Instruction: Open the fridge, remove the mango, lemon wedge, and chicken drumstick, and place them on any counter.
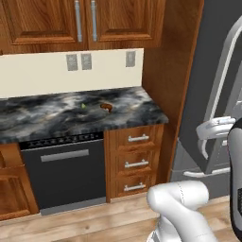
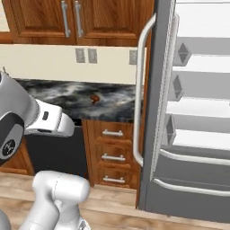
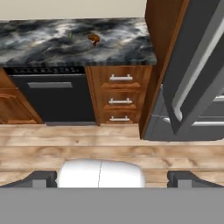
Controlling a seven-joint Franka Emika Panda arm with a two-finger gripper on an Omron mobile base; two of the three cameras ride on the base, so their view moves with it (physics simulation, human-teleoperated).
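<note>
Claw wide, empty; drumstick, lemon wedge on table. Reach into open fridge for mango.

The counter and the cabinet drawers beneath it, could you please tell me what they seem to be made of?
The counter looks like polished black stone, judging by its grey and white marbled veins. The drawers look like varnished reddish-brown wood with visible grain, with pale bar handles, possibly metal.

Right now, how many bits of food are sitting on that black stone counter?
2. The chicken drumstick lies near the middle of the counter, and the tiny lemon wedge sits just left of it, apart. No mango shows there; it may be hidden elsewhere.
</note>
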